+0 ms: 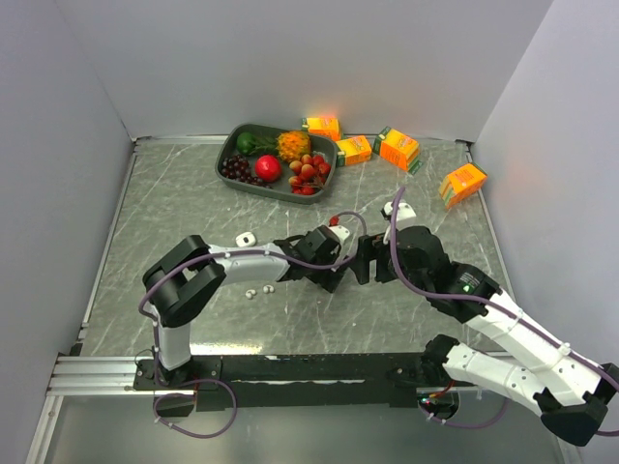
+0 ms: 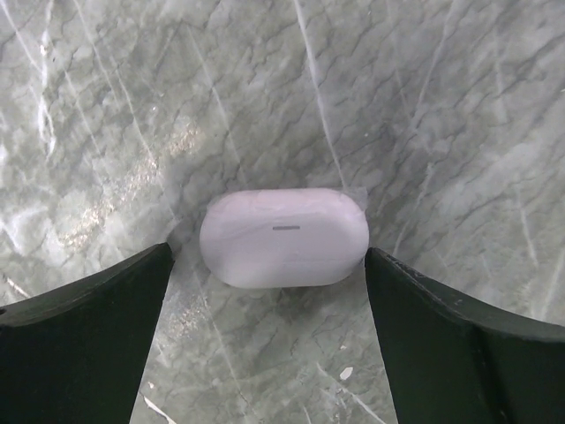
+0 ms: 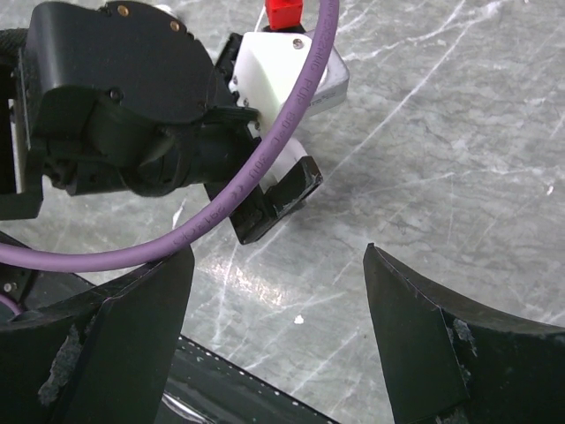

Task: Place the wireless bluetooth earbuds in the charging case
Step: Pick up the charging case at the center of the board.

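While the left gripper (image 2: 267, 256) hangs wide open over the table (image 2: 441, 106), the closed white charging case (image 2: 282, 237) lies flat between its fingers, not squeezed. The right gripper (image 3: 278, 254) is spread open too, holding nothing, pointed at the left wrist. Two tiny white earbuds (image 1: 253, 293) sit on the marble just beside the left forearm

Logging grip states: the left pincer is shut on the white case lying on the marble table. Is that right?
No: the left pincer is open, straddling the white case lying on the marble table, as the left wrist view shows.
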